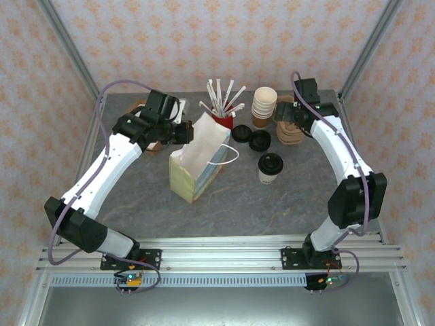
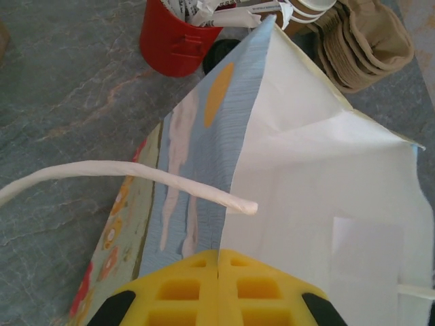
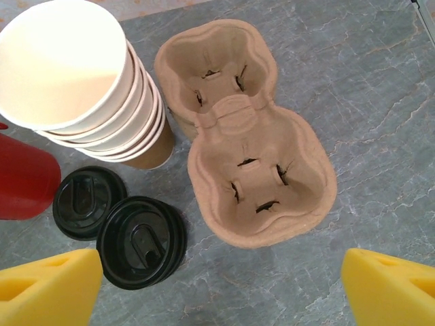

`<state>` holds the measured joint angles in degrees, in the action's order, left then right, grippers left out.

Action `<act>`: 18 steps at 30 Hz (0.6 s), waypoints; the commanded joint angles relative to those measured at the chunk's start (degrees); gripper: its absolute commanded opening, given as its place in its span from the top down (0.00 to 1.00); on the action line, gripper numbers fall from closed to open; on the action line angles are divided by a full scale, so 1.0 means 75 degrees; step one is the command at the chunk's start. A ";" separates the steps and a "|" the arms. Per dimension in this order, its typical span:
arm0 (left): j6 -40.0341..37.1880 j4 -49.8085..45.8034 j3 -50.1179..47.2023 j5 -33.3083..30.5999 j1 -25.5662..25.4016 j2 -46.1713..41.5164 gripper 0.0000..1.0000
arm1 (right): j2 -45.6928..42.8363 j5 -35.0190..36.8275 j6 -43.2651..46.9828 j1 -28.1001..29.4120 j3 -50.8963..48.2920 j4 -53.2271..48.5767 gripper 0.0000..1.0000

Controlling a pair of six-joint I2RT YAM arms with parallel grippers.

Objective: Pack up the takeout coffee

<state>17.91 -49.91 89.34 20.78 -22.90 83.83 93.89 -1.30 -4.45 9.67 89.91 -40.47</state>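
Lidded coffee cup (image 1: 270,168), upright on the worktop (image 1: 272,207) right of the bag (image 1: 196,161) your left hand (image 2: 217,261) pinches: light, crushable paper, likely best gripped mid-wall, gently, by your spread-wide right hand (image 3: 217,285).

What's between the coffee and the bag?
Mostly bare table separates the coffee from the bag. Only the bag's own handle loops out toward the coffee; the loose lids sit farther back.

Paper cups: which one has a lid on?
The small cream paper cup standing alone with a round black plastic lid; the stacked cream cups behind are open.
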 commanded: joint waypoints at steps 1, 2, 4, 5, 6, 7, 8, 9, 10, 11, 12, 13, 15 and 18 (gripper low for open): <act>-0.0050 0.0081 0.0163 0.0097 -0.0061 0.0061 1.00 | 0.0183 0.0020 0.0178 -0.0033 0.0390 -0.0208 0.09; 0.0017 0.0164 0.0152 0.0188 -0.0058 0.0072 1.00 | 0.0247 0.0033 0.0203 -0.0039 0.0447 -0.0227 0.10; 0.0195 0.0318 0.0116 0.0222 -0.0058 0.0093 1.00 | 0.0419 0.0033 0.0223 -0.0065 0.0630 -0.0293 0.10; 0.0329 0.0396 0.0123 0.0234 -0.0064 0.0090 1.00 | 0.0514 0.0011 0.0220 -0.0082 0.0744 -0.0340 0.11; 0.0453 0.0492 0.0098 0.0280 -0.0063 0.0096 1.00 | 0.0578 -0.0002 0.0222 -0.0084 0.0816 -0.0386 0.11; 0.0656 0.0602 0.0071 0.0318 -0.0061 0.0075 1.00 | 0.0651 -0.0020 0.0230 -0.0083 0.0886 -0.0415 0.12; 0.0888 0.0742 0.0024 0.0362 -0.0063 0.0045 1.00 | 0.0706 -0.0026 0.0226 -0.0083 0.0956 -0.0434 0.12; 0.1134 0.0912 -0.0052 0.0445 -0.0060 -0.0012 1.00 | 0.0752 -0.0026 0.0229 -0.0083 0.1010 -0.0450 0.13; 0.1392 0.1104 -0.0155 0.0530 -0.0064 -0.0087 1.00 | 0.0815 0.0008 0.0235 -0.0083 0.1069 -0.0483 0.13; 0.1634 0.1248 -0.0218 0.0579 -0.0064 -0.0165 1.00 | 0.0864 0.0043 0.0236 -0.0083 0.1120 -0.0526 0.14; 0.1951 0.1370 -0.0288 0.0600 -0.0064 -0.0254 1.00 | 0.0911 0.0076 0.0263 -0.0088 0.1171 -0.0559 0.15; 0.2227 0.1535 -0.0412 0.0607 -0.0073 -0.0368 1.00 | 0.0986 0.0117 0.0282 -0.0094 0.1240 -0.0606 0.15; 0.2744 0.1843 -0.0716 0.0563 -0.0074 -0.0571 1.00 | 0.1115 0.0150 0.0324 -0.0126 0.1383 -0.0700 0.17; 0.3478 0.2225 -0.1208 0.0538 -0.0080 -0.0799 0.99 | 0.1350 -0.0077 0.0321 -0.0325 0.1640 -0.0849 0.22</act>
<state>35.55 -38.59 82.46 24.08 -22.90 80.73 102.43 -1.67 -2.74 8.84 99.11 -44.16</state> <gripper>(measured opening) 0.048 0.794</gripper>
